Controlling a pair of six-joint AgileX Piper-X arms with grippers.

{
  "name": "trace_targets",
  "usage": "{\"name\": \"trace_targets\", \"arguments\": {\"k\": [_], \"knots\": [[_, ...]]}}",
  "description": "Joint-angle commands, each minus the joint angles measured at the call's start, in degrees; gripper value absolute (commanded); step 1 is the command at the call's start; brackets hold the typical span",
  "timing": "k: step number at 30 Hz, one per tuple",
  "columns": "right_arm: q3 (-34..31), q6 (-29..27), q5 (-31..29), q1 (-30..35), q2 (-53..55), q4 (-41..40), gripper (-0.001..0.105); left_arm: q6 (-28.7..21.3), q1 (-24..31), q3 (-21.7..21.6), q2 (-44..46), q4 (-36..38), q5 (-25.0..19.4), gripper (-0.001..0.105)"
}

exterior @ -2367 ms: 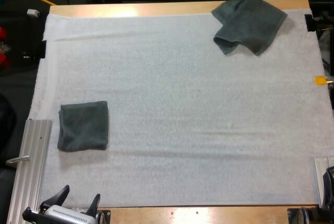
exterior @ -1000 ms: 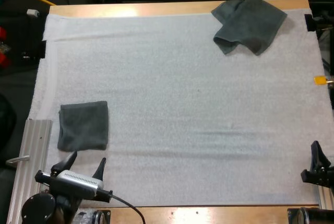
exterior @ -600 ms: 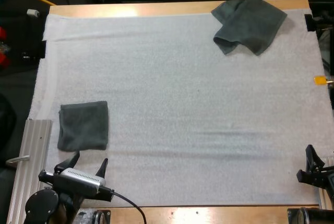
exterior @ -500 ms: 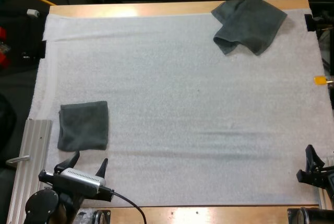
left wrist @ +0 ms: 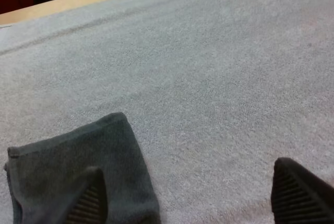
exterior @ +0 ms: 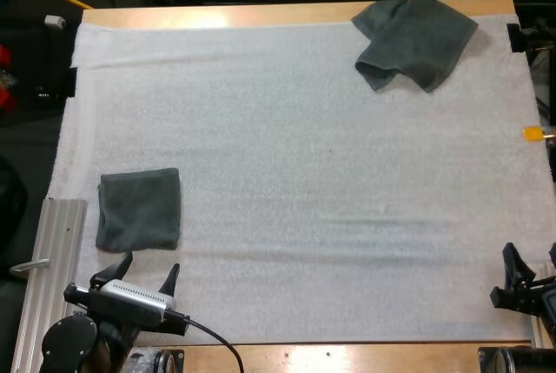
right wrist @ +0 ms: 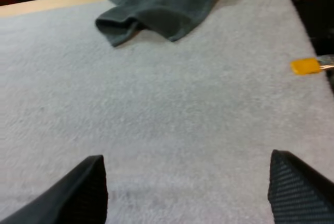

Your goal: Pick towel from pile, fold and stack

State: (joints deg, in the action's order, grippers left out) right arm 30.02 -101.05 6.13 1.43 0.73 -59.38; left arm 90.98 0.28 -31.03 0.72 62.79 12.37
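Observation:
A folded dark grey-green towel lies flat at the mat's near left. My left gripper hovers just short of its near edge, open and holding nothing. In the left wrist view the folded towel sits by one fingertip of the open left gripper. A crumpled towel rests at the far right corner of the mat. My right gripper stands open at the mat's near right edge, far from it. The right wrist view has the crumpled towel well ahead of the open right gripper.
The white mat covers most of the wooden table. An aluminium rail runs along the near left edge beside the folded towel. A shorter metal rail sits at the near right, by my right gripper.
My left gripper came forward onto the mat toward the folded towel, then held still. My right gripper entered at the near right and edged slightly leftward. Both towels stayed put.

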Motion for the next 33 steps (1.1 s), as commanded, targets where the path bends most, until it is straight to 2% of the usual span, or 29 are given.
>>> {"name": "trace_targets", "arguments": {"k": [1, 7, 14, 33], "knots": [[0.22, -0.08, 0.11, -0.52, 2.25, 0.35, 0.063, 0.41, -0.08, -0.2, 7.88, -0.71, 0.28, 0.062], [0.22, -0.08, 0.11, -1.22, 2.25, 0.35, 0.063, 0.41, -0.41, -0.2, 7.88, -0.95, 0.28, 0.062], [0.22, -0.08, 0.11, -1.22, 2.25, 0.35, 0.063, 0.41, -5.25, -0.2, 7.88, -0.95, 0.28, 0.062], [0.22, -0.08, 0.11, -1.22, 2.25, 0.35, 0.063, 0.41, -5.44, -0.2, 7.88, -0.95, 0.28, 0.062]]}}
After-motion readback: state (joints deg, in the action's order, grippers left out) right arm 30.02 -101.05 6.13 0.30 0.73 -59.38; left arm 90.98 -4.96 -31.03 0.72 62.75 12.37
